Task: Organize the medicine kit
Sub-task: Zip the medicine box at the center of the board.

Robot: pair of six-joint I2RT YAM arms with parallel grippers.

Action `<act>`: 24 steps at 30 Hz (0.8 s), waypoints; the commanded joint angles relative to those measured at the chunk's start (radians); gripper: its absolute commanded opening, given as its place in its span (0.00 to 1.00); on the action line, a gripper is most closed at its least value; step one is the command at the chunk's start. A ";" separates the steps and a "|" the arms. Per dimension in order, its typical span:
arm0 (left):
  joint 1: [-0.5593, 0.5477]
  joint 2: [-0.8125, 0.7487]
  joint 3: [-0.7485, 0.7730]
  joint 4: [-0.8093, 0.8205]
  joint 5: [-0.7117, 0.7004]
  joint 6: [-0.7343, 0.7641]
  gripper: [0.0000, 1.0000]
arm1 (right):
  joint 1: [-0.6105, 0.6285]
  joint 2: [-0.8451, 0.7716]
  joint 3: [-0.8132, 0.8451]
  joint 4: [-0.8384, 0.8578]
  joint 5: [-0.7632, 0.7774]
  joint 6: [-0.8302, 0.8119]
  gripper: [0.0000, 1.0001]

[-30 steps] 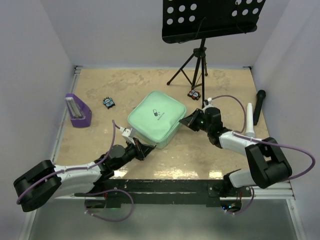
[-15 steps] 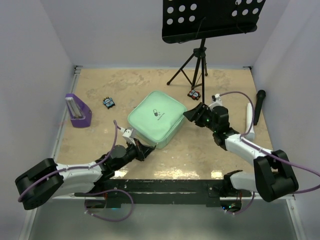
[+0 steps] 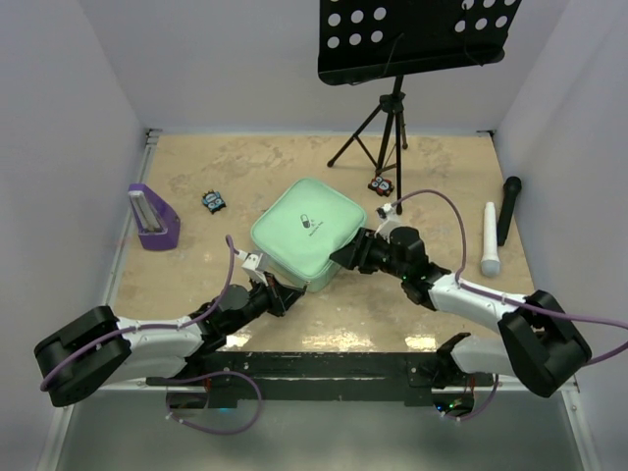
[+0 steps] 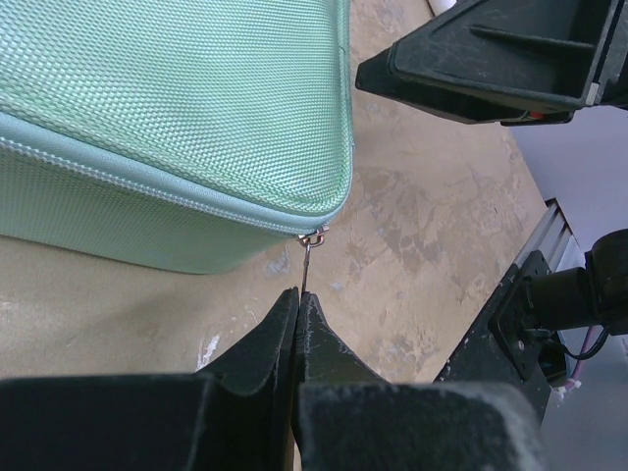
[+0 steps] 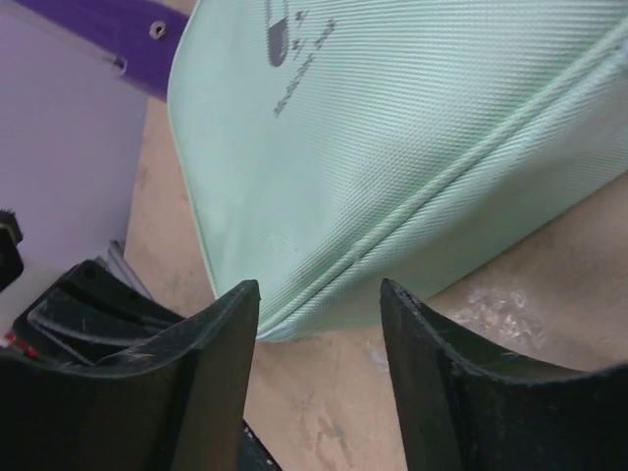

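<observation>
Zipper pull [image 4: 307,263] at near corner of kit [image 3: 306,232] was pinched in closed left fingers [image 4: 260,348]; right fingers [image 5: 432,353] stood open just beside its right edge.

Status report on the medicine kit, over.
Medicine kit lid down. Left tool shut on its zipper pull. Right tool open beside its edge. Music stand behind, apart.

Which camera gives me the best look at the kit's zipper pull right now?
Left wrist view: the zipper pull runs from the medicine kit's corner, pinched between the left fingers. Top external is too small to show it; right wrist shows only the kit's lid and side seam.
</observation>
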 commanded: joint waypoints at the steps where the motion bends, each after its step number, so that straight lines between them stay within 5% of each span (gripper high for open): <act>1: -0.003 0.017 -0.006 -0.091 -0.023 0.022 0.00 | 0.024 0.003 -0.012 0.095 -0.115 -0.041 0.51; 9: -0.003 0.037 -0.003 -0.049 -0.022 0.013 0.00 | 0.116 0.054 -0.024 0.151 -0.153 -0.116 0.35; 15: -0.003 0.045 0.010 -0.046 -0.019 0.020 0.00 | 0.188 0.103 -0.005 0.174 -0.138 -0.103 0.56; 24: -0.003 0.031 0.002 -0.055 -0.020 0.020 0.00 | 0.210 0.172 0.016 0.270 -0.132 -0.003 0.59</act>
